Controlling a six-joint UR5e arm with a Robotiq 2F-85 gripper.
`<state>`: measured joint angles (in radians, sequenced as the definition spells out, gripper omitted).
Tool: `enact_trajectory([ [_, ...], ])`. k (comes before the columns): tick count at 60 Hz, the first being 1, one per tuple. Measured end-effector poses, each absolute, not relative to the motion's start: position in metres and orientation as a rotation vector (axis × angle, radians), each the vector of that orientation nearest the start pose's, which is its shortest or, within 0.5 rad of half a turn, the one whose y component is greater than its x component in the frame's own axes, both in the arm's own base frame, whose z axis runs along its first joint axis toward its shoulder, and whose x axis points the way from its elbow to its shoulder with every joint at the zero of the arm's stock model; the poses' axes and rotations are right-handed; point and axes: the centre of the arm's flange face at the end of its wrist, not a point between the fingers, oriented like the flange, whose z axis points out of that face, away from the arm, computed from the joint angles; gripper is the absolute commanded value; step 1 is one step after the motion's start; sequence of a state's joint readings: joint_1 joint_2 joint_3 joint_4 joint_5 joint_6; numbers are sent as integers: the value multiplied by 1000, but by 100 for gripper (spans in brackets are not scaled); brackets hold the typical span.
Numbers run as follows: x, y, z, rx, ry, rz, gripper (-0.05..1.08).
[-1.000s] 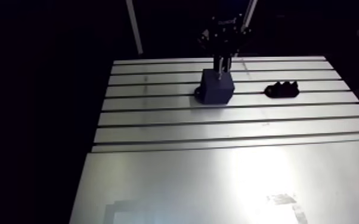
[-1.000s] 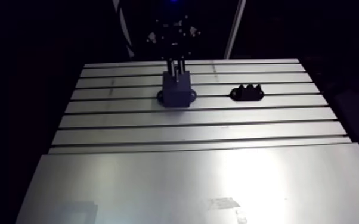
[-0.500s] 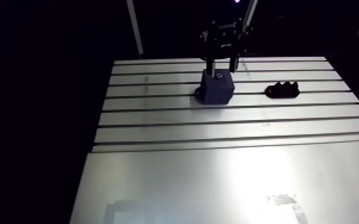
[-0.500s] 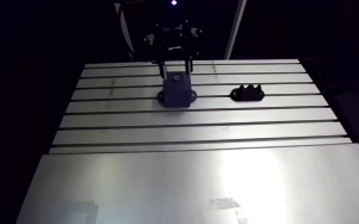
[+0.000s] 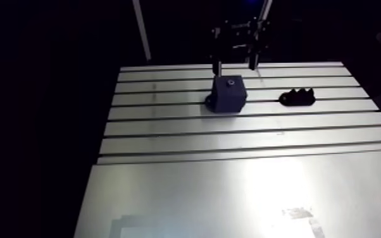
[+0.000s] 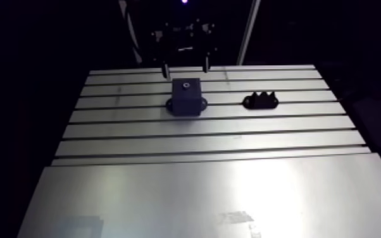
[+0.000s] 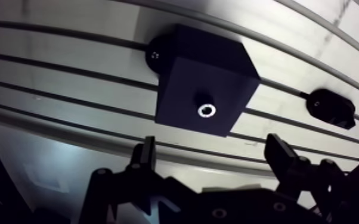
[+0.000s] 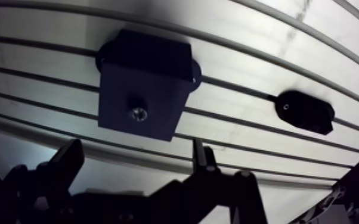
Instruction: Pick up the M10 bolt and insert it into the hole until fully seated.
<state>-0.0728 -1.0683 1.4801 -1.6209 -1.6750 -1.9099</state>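
The bolt [image 7: 206, 110] is found sitting in the hole in the top face of the dark block [image 7: 206, 80]. Only its round end can be seen, as a small bright ring facing straight up at the gripper [image 7: 210, 156]. Its long axis runs upright, down into the block, and the shank is hidden inside, so the depth can't really be judged from here.

The block is parked on the slotted part of the tabletop [image 5: 231, 190], close to the far edge and roughly halfway between the two side edges. A rounded foot is seen sticking out at its base, flat on the metal.

The gripper is hung above the block, a bit back toward the far edge and not touching it. In the wrist view the two fingers [image 7: 280, 156] are spread wide, with nothing clamped between them – just bare tabletop and the near edge of the block ahead.

A small black piece with a notched top [image 5: 297, 97] is laid on the same strip of tabletop, well apart from the block, over toward the far right corner as seen in the arm view.
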Motion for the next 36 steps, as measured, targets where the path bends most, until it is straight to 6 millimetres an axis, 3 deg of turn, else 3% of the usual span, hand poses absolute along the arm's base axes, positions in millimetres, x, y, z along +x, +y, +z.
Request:
enact_trajectory([
  [36, -625, -76, 359, -372, 2848, 40, 1],
])
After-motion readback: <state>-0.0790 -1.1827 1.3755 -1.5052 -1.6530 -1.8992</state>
